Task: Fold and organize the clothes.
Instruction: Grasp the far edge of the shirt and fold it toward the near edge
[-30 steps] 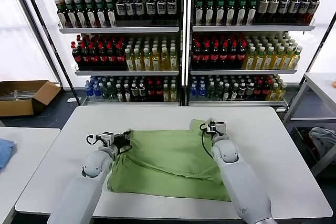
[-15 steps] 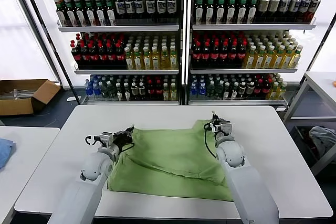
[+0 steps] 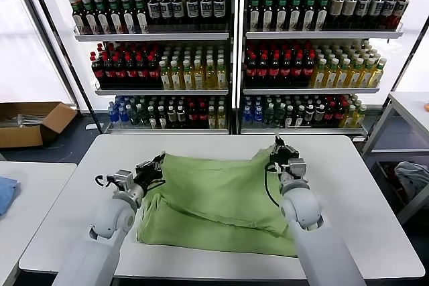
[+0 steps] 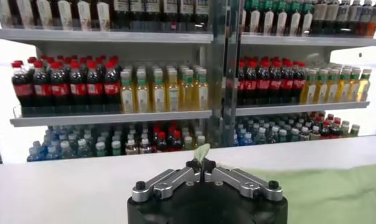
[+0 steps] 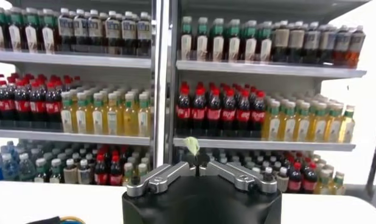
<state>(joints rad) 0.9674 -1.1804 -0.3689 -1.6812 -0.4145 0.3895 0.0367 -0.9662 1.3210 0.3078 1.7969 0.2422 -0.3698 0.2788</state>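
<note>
while we look down from the head view, the light green polo shirt (image 3: 218,205) lies spread on the white table (image 3: 348,192), bunched in folds, with its far edge raised off the surface at two corners. our left gripper (image 3: 155,165) pinches the corner at about 10 o'clock of the cloth, and our right gripper (image 3: 276,154) pinches the corner at about 2 o'clock. shelves of bottled drinks (image 3: 234,51) stand at 12 o'clock beyond the table, and a cardboard box (image 3: 30,122) sits on the floor at 9 o'clock.

in the left wrist view, the left gripper (image 4: 203,168) is closed on a small tip of green fabric, with more of the shirt (image 4: 334,192) lying on the table beside it.

in the right wrist view, the right gripper (image 5: 197,164) is likewise clamped on a tip of the shirt (image 5: 191,145) poking up between its fingers.
</note>
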